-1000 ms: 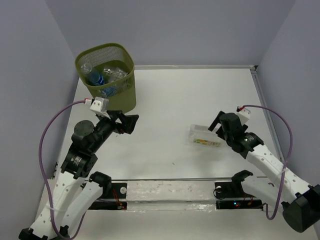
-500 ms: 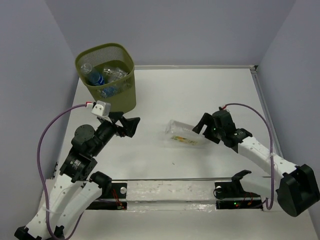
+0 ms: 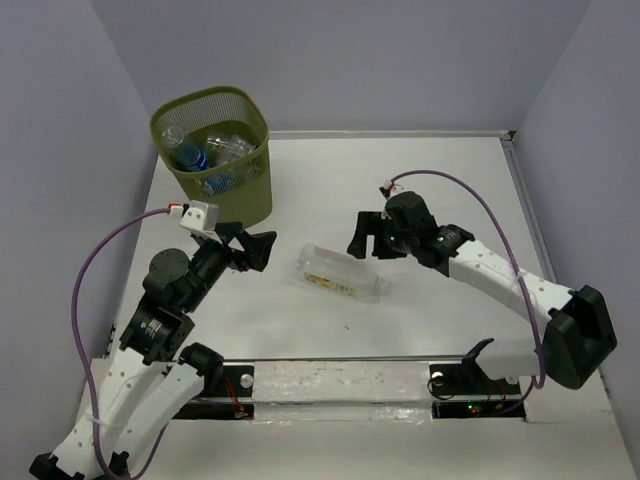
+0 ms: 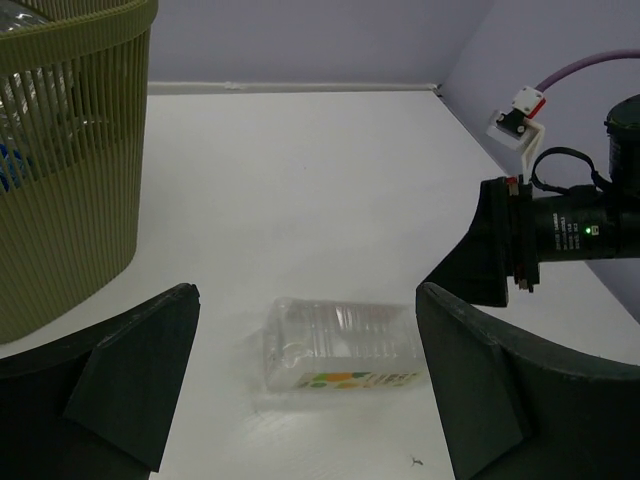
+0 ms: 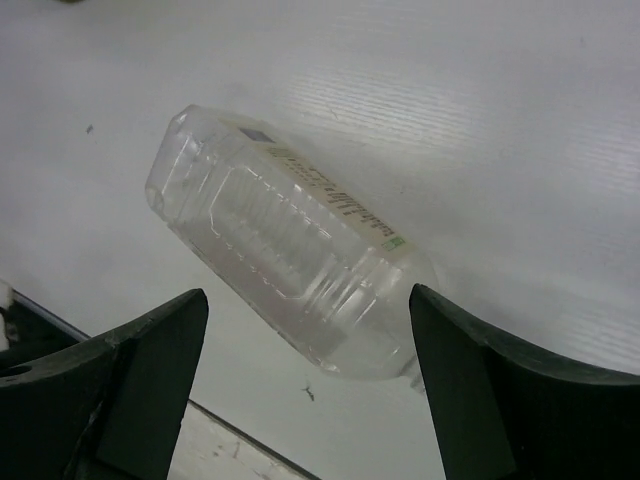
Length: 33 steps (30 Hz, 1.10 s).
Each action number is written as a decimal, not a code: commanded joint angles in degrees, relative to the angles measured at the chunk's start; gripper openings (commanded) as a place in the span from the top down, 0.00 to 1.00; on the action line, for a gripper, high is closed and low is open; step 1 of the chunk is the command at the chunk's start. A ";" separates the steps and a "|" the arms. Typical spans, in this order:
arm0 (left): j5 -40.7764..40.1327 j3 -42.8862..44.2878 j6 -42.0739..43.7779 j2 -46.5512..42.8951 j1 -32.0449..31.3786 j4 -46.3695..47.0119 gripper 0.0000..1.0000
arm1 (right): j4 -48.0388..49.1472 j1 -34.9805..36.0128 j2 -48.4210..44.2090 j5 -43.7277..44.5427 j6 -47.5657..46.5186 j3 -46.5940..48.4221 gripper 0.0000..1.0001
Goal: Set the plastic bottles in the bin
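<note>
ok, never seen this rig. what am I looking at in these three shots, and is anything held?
Two robot arms are bolted at the near edge of a white table, each ending in a two-finger gripper. The wide shot comes from a fixed camera above and behind them: left gripper, right gripper. The other two come from cameras on the wrists, so the dark shapes at the bottom corners are that arm's own fingers. One clear squarish bottle lies on its side on the table between the arms. The green mesh bin at the far left already holds several bottles. Both grippers are open; nothing is held.
</note>
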 commanded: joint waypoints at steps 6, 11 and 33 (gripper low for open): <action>-8.24 0.82 0.33 -4.60 1.29 1.95 0.01 | -4.32 10.48 18.91 5.47 -37.10 13.32 0.04; -8.52 0.82 0.59 -4.87 1.90 2.04 0.01 | -4.32 11.72 22.34 0.72 -44.42 14.82 0.00; -20.96 2.22 -1.52 -7.06 3.40 0.29 0.01 | 1.47 12.78 20.60 -0.34 -38.20 27.02 0.56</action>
